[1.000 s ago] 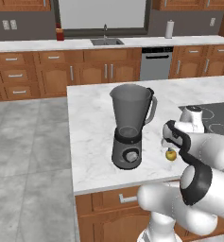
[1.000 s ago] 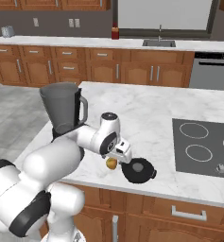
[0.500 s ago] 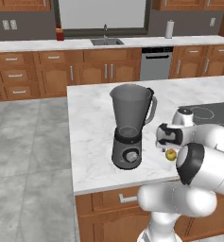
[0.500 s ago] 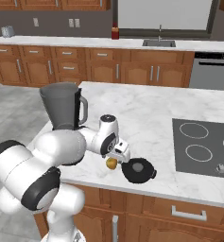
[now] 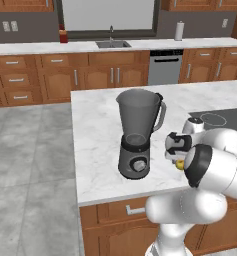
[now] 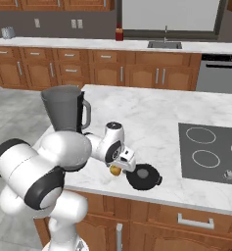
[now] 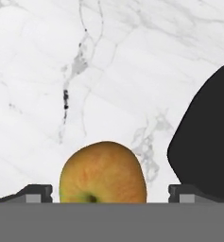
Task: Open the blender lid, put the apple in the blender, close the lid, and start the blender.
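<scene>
While the gripper is spread wide with nothing gripped, the apple is framed between its jaws, the lid beside one.

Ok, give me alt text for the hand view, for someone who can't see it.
An apple sits on the white marble counter between the open gripper's two fingertips, neither visibly touching it. The dark blender lid lies at the right edge.
</scene>
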